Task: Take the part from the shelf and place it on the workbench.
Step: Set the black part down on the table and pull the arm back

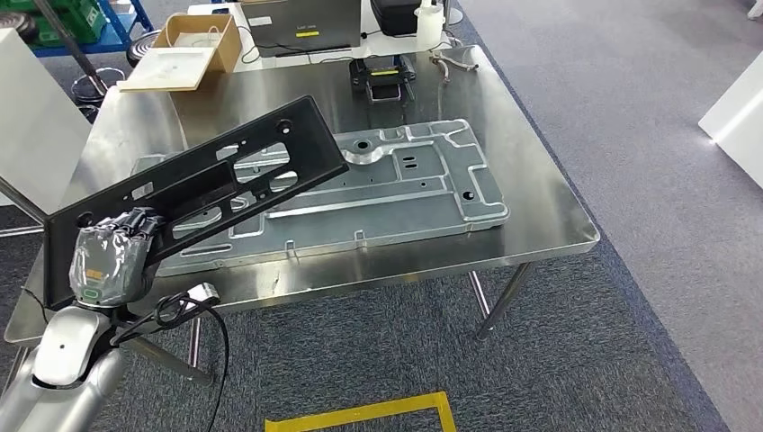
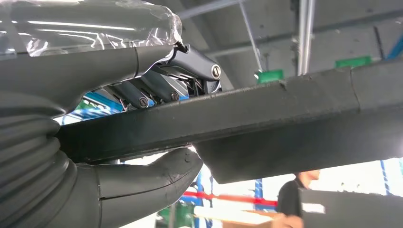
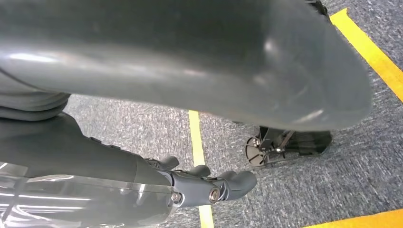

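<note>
Head view shows, at the far left, the left hand with its fingers clamped on the near end of one long black part, which slants up and away over the steel surface, its far end raised above the single grey metal panel lying flat there. In the left wrist view the thumb presses one face of the part's edge while the darker fingers bear on the opposite face, so the hold looks firm. The step in hand appears to be setting the part down: the arm would do well to level the part first, lower the far end gently so it does not strike the panel, and loosen the hold only once the whole length rests flat. With one end gripped, the long part may swing or tip, so a slow descent seems wise. Further back stand one open cardboard box, one laptop, one small black device, one white bottle and one pair of pliers. In the right wrist view the right hand hangs over carpet, its fingers loosely curled and holding nothing.
</note>
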Controlling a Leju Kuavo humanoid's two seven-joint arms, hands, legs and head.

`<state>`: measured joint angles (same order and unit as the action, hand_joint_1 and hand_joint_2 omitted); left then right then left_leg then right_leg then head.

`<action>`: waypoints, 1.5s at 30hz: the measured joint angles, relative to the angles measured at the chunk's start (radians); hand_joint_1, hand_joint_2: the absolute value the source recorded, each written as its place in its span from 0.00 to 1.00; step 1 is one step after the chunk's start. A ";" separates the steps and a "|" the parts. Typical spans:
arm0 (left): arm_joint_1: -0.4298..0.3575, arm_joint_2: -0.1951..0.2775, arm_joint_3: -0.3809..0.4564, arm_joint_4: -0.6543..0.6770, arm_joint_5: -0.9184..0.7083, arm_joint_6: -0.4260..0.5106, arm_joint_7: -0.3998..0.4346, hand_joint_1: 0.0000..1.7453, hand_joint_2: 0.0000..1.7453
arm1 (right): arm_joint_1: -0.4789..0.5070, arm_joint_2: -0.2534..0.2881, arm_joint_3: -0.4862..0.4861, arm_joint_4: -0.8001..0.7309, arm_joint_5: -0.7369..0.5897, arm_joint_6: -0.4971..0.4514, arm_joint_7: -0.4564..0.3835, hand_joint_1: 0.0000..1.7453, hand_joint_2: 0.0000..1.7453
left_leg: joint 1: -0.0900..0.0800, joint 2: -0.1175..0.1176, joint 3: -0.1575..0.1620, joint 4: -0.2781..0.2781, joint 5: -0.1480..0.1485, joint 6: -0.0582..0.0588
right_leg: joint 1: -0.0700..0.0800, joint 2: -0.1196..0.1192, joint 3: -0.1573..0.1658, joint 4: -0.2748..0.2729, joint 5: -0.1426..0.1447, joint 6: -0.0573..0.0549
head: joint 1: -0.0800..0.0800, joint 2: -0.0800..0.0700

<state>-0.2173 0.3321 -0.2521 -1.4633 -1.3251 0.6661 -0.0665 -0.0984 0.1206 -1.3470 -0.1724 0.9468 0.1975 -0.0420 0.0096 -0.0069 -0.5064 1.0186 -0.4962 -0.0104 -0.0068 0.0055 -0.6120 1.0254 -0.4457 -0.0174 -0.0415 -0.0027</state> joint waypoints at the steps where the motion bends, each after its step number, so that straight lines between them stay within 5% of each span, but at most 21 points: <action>1: -0.002 0.000 -0.003 0.003 0.020 -0.008 -0.011 1.00 1.00 | 0.001 0.001 0.000 0.000 0.000 0.000 0.000 0.00 0.00 | 0.001 0.001 -0.001 0.015 -0.002 -0.005 | -0.002 0.001 0.009 -0.004 0.001 -0.006 | 0.000 0.000; 3: -0.016 0.000 -0.009 0.018 0.078 -0.030 -0.042 1.00 1.00 | 0.000 0.002 0.000 0.000 0.001 0.000 0.000 0.00 0.00 | 0.003 0.003 -0.038 0.087 -0.029 -0.013 | -0.004 0.001 0.027 -0.007 -0.007 -0.016 | 0.000 0.000; 6: -0.046 -0.001 -0.022 0.054 0.209 -0.087 -0.106 1.00 1.00 | -0.001 0.001 0.000 0.000 0.002 0.001 0.000 0.00 0.00 | 0.004 0.003 -0.134 0.240 -0.093 -0.022 | -0.002 0.000 0.038 -0.007 -0.018 -0.023 | 0.000 0.000; 11: -0.057 -0.003 -0.029 0.076 0.313 -0.145 -0.151 1.00 1.00 | -0.001 0.001 0.000 0.000 0.003 0.003 -0.002 0.00 0.00 | 0.004 0.003 -0.169 0.284 -0.109 -0.023 | -0.001 0.001 0.043 -0.006 -0.022 -0.024 | 0.000 0.000; 15: -0.169 -0.036 -0.062 0.214 0.659 -0.459 -0.305 1.00 1.00 | -0.005 0.002 0.000 0.000 0.019 0.027 -0.010 0.00 0.00 | -0.006 0.004 -0.113 0.023 0.065 0.005 | 0.004 0.003 0.072 -0.005 -0.049 -0.010 | 0.000 0.000; 18: -0.217 -0.048 -0.074 0.255 0.673 -0.477 -0.324 1.00 1.00 | -0.005 0.002 0.000 0.000 0.020 0.029 -0.010 0.00 0.00 | -0.009 -0.001 -0.099 -0.002 0.082 0.006 | 0.004 0.001 0.077 -0.006 -0.059 -0.006 | 0.000 0.000; 24: -0.327 -0.083 -0.115 0.375 0.661 -0.509 -0.389 1.00 1.00 | -0.009 0.002 0.001 0.000 0.023 0.033 -0.015 0.00 0.00 | -0.014 -0.015 -0.086 -0.004 0.075 0.015 | 0.000 -0.012 0.099 -0.017 -0.067 0.004 | 0.000 0.000; 33: -0.392 -0.113 -0.207 0.479 0.568 -0.498 -0.405 1.00 1.00 | -0.011 0.002 0.004 0.000 0.026 0.036 -0.015 0.00 0.00 | -0.015 -0.021 -0.081 -0.004 0.078 0.023 | -0.003 -0.020 0.106 -0.020 -0.065 0.014 | 0.000 0.000; 45: -0.519 -0.090 -0.470 0.543 0.105 -0.400 -0.229 1.00 1.00 | -0.005 0.002 0.008 0.000 0.038 0.049 -0.010 0.00 0.00 | -0.015 -0.014 -0.084 -0.005 0.081 0.020 | -0.003 -0.012 0.101 -0.019 -0.060 0.014 | 0.000 0.000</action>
<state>-0.7365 0.2419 -0.7219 -0.9205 -1.2202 0.2665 -0.2956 -0.1036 0.1225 -1.3394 -0.1728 0.9853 0.2469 -0.0519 -0.0051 -0.0212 -0.5899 1.0140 -0.4153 0.0096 -0.0102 -0.0062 -0.5105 1.0064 -0.5060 -0.0035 -0.0412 -0.0027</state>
